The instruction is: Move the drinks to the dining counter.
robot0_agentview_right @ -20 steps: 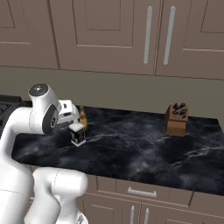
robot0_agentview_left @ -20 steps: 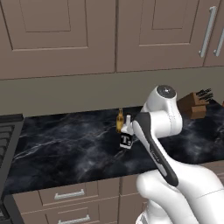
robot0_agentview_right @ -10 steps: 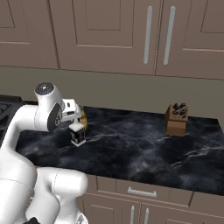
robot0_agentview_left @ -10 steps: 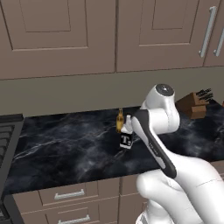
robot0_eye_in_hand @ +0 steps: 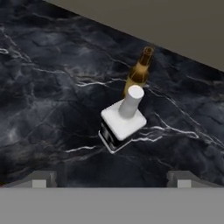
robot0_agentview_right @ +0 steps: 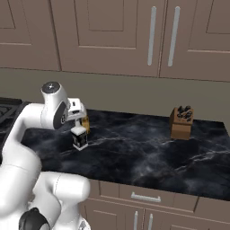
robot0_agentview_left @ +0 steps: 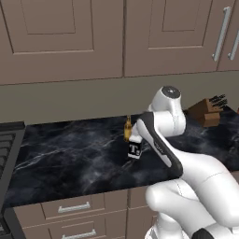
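Squat white square-bodied bottle with black label point(robot0_eye_in_hand: 121, 124) is looking rigid, slick, light; wide-open tool point(robot0_eye_in_hand: 111, 179) is hovering above; grasp its body.

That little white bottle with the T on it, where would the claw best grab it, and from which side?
Probably from above, around the square body of the white bottle or its round neck. It stands upright, directly below the open claw. The amber beer bottle stands close behind it, so pinching across the two sides that face away from that one looks safest.
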Tool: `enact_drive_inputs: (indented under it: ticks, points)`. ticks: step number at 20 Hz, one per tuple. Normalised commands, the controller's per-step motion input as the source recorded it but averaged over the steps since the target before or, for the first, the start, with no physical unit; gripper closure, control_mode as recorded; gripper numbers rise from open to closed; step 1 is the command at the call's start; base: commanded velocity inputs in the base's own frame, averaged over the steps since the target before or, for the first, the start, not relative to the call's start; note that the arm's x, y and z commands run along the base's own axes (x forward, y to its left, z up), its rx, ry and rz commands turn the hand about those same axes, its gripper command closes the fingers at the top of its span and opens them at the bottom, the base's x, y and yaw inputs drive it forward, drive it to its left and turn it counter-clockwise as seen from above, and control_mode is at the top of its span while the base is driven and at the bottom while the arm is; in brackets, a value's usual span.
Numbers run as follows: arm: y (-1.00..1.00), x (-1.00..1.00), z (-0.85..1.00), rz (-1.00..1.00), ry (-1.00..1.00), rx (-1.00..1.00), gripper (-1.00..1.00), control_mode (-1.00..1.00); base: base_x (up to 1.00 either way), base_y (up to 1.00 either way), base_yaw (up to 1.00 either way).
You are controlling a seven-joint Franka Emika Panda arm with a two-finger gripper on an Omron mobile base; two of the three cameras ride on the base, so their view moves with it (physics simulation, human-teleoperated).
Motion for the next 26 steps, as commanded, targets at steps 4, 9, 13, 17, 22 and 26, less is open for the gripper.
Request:
enact_drive_inputs:
  ticks: [4, 9, 13, 17, 22, 26]
  points:
    - [0.00, 0.24, 0.00, 0.00, 0.00, 0.00, -1.00, -1.00, 0.00, 0.00, 0.00]
    - [0.00, 0.29, -0.01, 0.00, 0.00, 0.00, -1.00, -1.00, 0.00, 0.00, 0.00]
    - [0.00, 0.25, -0.06, 0.00, 0.00, 0.00, -1.00, -1.00, 0.00, 0.00, 0.00]
    - [0.00, 0.21, -0.13, 0.00, 0.00, 0.00, -1.00, -1.00, 0.00, 0.00, 0.00]
    - [0.00, 0.17, -0.31, 0.00, 0.00, 0.01, -1.00, -1.00, 0.00, 0.00, 0.00]
    - [0.00, 0.18, -0.28, 0.00, 0.00, 0.02, -1.00, -1.00, 0.00, 0.00, 0.00]
